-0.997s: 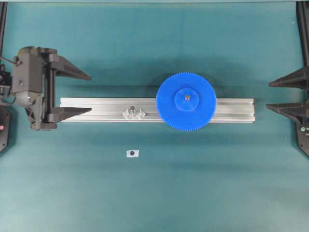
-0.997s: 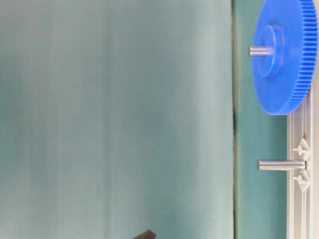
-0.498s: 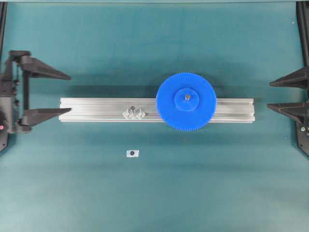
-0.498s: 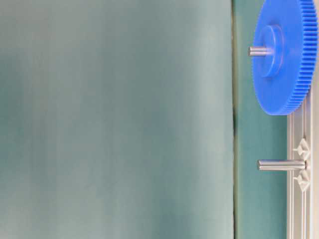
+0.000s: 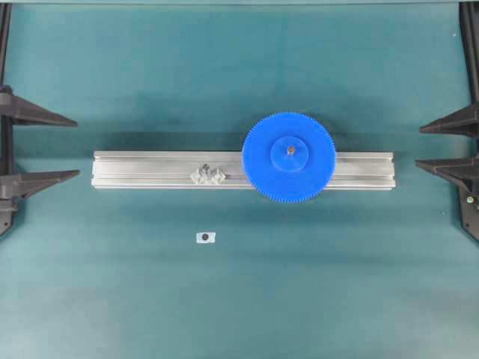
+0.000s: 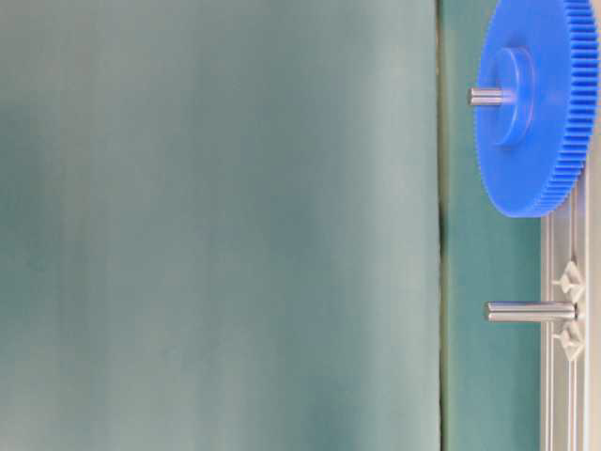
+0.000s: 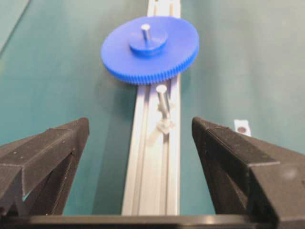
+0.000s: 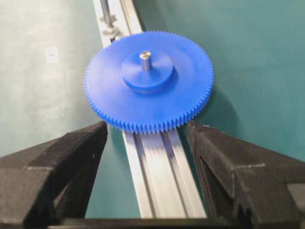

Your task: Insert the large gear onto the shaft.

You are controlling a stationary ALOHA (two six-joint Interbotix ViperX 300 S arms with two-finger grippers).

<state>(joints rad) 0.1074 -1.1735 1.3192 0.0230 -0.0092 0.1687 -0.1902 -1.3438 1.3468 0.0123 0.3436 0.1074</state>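
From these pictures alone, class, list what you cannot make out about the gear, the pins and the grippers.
- Base of the shaft: covered by the large gear in every view.
- Small marker on the mat: too small to read, overhead.
- Left gripper and right gripper: bodies cut off by the overhead view's edges.
- Free pin: its foot is blurred in the left wrist view.
- Rail: cropped at the table-level view's edge.

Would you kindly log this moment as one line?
gear: seated on shaft | left gripper: open, empty | right gripper: open, empty

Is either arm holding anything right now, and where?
Nothing. Left gripper and right gripper both have open jaws, clear of the large gear.
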